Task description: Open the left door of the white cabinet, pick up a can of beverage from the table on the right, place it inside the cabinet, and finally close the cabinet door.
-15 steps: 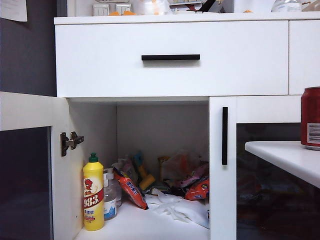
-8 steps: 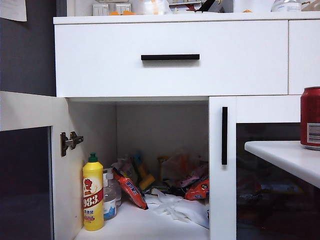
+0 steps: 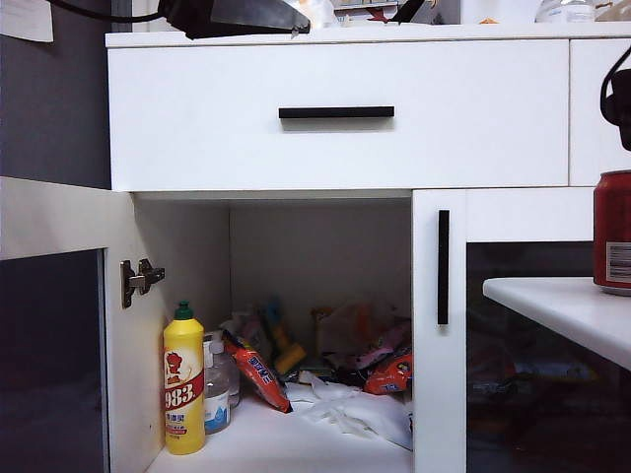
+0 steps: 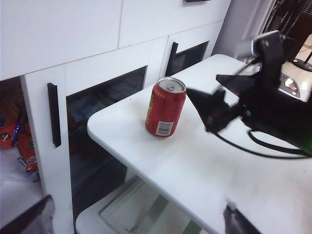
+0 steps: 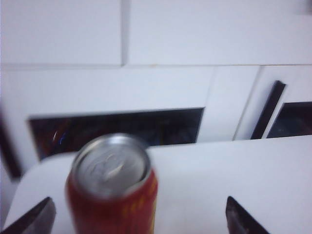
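The white cabinet [image 3: 335, 148] has its left door [image 3: 49, 325] swung wide open to the left, its dark glass pane seen at a slant. The red can of beverage [image 3: 612, 232] stands upright on the white table [image 3: 562, 310] at the right. In the right wrist view the can [image 5: 113, 190] stands just ahead of my right gripper [image 5: 136, 219], whose fingers are spread wide and untouched by it. The left wrist view shows the can [image 4: 165, 107] with the right gripper [image 4: 200, 109] open beside it. My left gripper [image 4: 136, 222] is open and empty, to the left of the table.
Inside the open compartment stand a yellow bottle [image 3: 183, 384] and a small clear bottle [image 3: 217, 389], with snack packets [image 3: 389, 370] and a white cloth [image 3: 355, 409] behind. The right glass door [image 3: 443, 266] is closed. A drawer front [image 3: 336, 112] sits above. The left arm [image 3: 237, 15] hangs at the top.
Both arms have come into the exterior view: the left one at the top above the drawer, the right one at the right edge above the can. The can and door have not moved.
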